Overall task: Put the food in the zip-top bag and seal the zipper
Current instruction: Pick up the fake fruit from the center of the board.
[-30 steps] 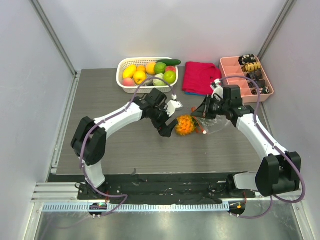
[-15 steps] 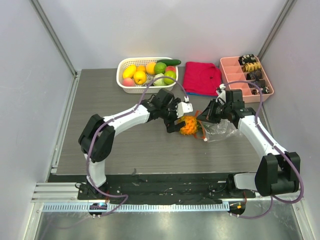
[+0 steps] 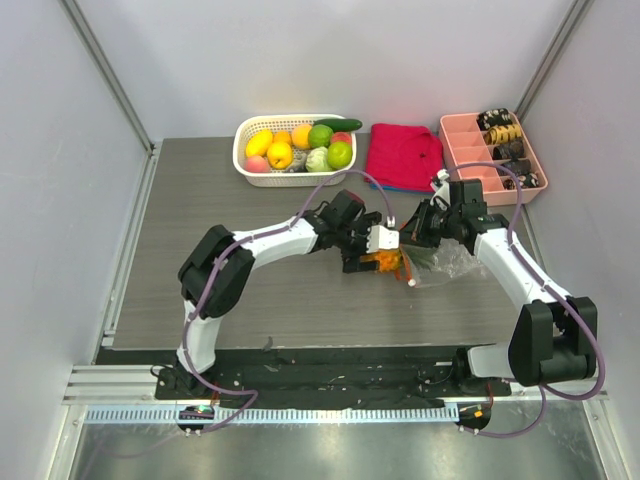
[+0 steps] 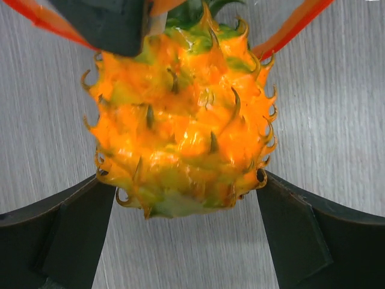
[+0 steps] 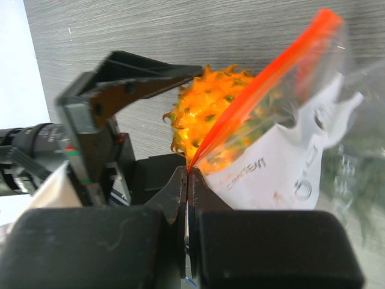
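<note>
At mid-table the left gripper held the fruit, partly inside the bag; the right gripper pinched its zipper. Bare table lay nearer; the bag's rear blurred.

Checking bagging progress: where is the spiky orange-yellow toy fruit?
Top view: the fruit lies mid-table at the mouth of the clear zip-top bag, flanked by the left gripper, beside the right gripper pinching the zipper.

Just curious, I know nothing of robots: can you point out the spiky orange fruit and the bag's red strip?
spiky orange fruit (image 4: 180, 126): left wrist view, its middle.
red strip (image 5: 260, 89): right wrist view, halfway along.
</note>
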`<state>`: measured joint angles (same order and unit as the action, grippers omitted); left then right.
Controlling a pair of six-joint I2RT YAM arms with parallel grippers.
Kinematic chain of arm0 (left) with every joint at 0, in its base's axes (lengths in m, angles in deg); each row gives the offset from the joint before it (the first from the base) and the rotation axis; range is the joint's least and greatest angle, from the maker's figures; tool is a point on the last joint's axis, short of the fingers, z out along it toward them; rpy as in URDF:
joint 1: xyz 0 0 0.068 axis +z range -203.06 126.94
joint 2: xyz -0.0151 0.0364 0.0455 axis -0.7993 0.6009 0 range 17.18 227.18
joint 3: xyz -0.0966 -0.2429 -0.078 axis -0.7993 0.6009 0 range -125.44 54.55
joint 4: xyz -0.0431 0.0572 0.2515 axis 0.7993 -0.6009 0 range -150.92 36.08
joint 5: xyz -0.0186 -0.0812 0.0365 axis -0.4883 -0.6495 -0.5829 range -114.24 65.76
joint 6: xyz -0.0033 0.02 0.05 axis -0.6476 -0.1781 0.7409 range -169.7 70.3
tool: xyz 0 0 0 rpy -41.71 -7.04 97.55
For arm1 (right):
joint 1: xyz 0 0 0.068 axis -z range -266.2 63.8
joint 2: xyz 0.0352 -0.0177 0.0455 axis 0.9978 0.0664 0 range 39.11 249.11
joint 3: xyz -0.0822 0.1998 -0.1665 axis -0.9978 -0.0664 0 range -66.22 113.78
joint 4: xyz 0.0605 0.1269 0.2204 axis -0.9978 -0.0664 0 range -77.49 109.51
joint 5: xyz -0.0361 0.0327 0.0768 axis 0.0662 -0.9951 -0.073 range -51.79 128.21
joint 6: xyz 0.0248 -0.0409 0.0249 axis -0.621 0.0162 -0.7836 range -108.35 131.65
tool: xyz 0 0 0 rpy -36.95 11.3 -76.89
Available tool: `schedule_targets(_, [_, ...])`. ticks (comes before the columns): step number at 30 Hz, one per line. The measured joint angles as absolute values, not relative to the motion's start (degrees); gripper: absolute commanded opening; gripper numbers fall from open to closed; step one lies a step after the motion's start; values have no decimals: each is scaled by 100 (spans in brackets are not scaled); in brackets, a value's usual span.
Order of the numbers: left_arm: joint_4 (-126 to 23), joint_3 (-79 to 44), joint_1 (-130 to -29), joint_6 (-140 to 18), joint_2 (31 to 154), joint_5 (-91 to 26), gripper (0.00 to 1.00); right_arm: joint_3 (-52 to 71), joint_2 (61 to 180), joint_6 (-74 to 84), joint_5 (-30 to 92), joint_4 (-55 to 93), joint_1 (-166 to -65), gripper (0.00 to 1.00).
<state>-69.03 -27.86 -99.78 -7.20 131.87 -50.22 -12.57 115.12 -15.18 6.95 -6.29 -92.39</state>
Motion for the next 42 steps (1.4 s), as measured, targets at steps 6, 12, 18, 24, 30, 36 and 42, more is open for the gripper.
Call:
schedule_targets(6, [-6912, -3000, -9991, -1186, 13401, -4978, 52, -1290, 11527, -1455, 686, -627, -9239, 1])
schedule_targets(12, [-6882, -2880, -9943, -1837, 13246, -5074, 28, -1366, 11529, -1385, 684, -627, -9239, 1])
schedule_targets(18, [-7046, -2652, -9939, -2128, 12827, -5186, 12, -1368, 11527, -1363, 636, -627, -9239, 1])
schedule_targets(24, [-7268, -2613, -9893, -2320, 12652, -5284, 9, -1368, 11523, -1367, 317, -585, -9233, 1])
schedule_targets(30, [-7874, -2871, -9851, -2928, 12580, -5509, 6, -1399, 11433, -1555, -195, -259, -9233, 1])
schedule_targets(36, [-8471, -2893, -9858, -3192, 12042, -5599, 3, -1406, 11324, -1662, -431, 57, -9233, 1])
schedule_targets(42, [-9030, -2792, -9915, -3125, 11338, -5173, 3, -1347, 11324, -1437, -232, -34, -9235, 1])
